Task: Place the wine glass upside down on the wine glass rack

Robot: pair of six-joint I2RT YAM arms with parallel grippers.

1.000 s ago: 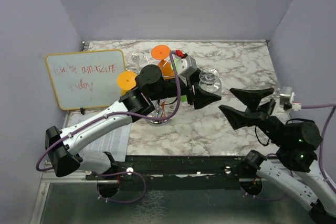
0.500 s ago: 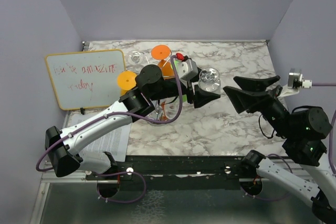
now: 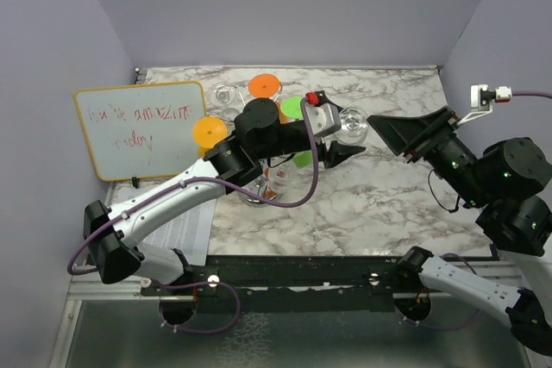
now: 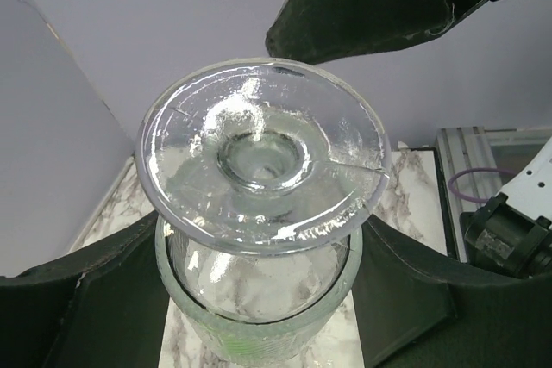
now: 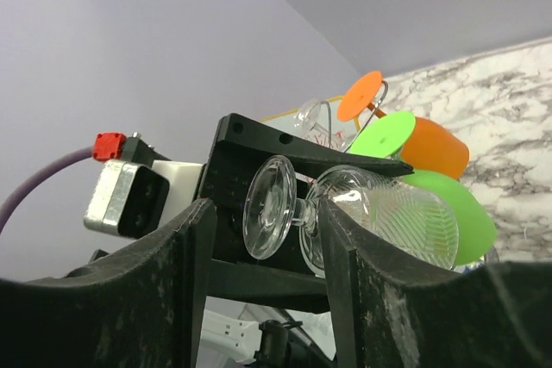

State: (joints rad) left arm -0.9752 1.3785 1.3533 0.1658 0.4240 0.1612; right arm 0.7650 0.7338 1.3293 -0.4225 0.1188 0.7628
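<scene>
The marble table [image 3: 388,204] bears the wine glass rack [image 3: 259,199], whiteboard [image 3: 138,127] and paper [image 3: 185,230].

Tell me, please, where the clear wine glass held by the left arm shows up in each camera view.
Top external: the wine glass is right of centre, between the two arms' tips.
Left wrist: it fills the centre, foot toward the camera.
Right wrist: it is at centre, foot left, bowl right.
Shared landmark: the black left end effector gripping it shows in all three views.
</scene>
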